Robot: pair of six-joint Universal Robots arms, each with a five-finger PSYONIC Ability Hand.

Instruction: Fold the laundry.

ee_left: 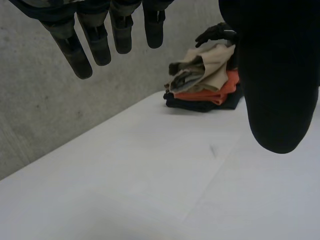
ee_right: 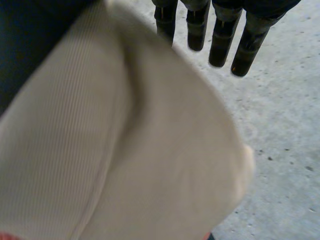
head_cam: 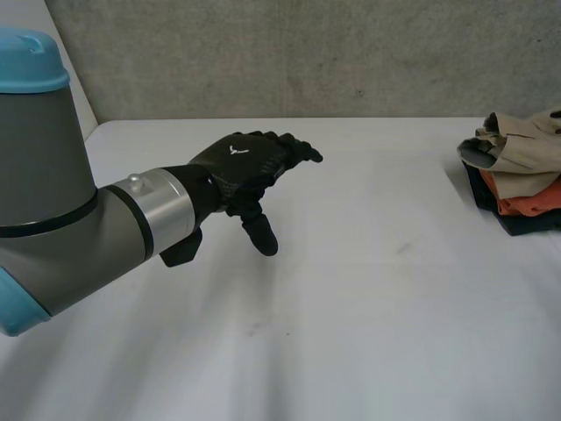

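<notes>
Left hand [head_cam: 250, 171] hovers slack and empty; right hand [ee_right: 222, 42], straight-fingered, covers the garment [ee_right: 125, 150] atop the pile [head_cam: 517, 180], likely to fetch it.

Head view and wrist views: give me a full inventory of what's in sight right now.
Table: one, white, under everything.
Wall: one, grey concrete, behind the table.
Beige garment: one, beige, far to the robot's right, on top of the others.
Orange garment: one, orange, under the beige.
Dark garment: one, dark, lowest, on the table.
Left hand: one, black, open, hovering over the table.
Right hand: one, black, open, over the beige garment.
</notes>
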